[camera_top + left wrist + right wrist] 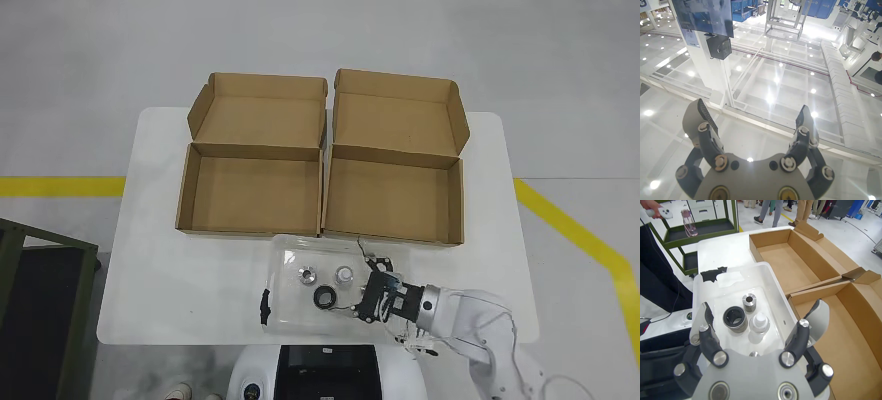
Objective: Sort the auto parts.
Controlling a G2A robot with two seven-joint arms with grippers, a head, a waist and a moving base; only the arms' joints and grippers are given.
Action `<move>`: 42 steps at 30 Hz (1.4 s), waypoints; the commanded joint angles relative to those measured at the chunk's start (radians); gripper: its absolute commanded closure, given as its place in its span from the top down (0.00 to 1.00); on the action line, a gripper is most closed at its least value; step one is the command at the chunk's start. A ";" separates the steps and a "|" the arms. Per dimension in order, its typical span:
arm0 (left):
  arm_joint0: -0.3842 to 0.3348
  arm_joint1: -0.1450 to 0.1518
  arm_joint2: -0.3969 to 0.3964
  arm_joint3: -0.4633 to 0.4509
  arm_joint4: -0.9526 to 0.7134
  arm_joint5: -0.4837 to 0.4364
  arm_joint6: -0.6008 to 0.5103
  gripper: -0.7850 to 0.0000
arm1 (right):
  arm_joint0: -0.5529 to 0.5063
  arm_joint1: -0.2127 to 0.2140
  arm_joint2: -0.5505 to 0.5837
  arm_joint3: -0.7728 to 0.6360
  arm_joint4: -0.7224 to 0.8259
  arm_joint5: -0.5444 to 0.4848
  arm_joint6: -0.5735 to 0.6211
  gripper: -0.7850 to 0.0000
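Two released claws: left claw [752, 103] upturned, right claw [762, 303] over bin [780, 291] rim, beside boxes [848, 332].

Floor [560, 60] pale grey, marked with yellow line tape [60, 186]. White table [150, 250] stands on it; olive-green metal cart [706, 228] beside it, pink bottle [689, 222] on its shelf. Overhead: white gridded ceiling [791, 79] with round recessed lights [813, 91], dark display screen [702, 15] mounted on a white column [713, 75].

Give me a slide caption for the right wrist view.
Open right gripper poised over the clear bin of auto parts, two empty cardboard boxes alongside.
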 commanded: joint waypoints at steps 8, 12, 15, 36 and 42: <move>0.000 0.000 0.000 0.000 0.000 0.000 0.000 1.00 | 0.018 0.008 -0.017 0.044 -0.003 0.023 0.049 0.94; 0.000 0.000 0.000 0.000 0.000 0.000 0.000 1.00 | 0.028 0.011 -0.025 0.057 -0.030 0.056 0.044 0.87; 0.000 0.000 0.000 0.000 0.000 0.000 0.000 1.00 | 0.035 0.014 -0.032 0.068 -0.043 0.063 0.042 0.82; 0.000 0.000 0.000 0.000 0.000 0.000 0.000 1.00 | 0.085 0.030 -0.070 0.131 -0.040 0.052 0.062 0.44; 0.000 0.000 0.000 0.000 0.000 0.000 0.000 1.00 | 0.086 0.036 -0.073 0.134 -0.014 0.042 0.055 0.23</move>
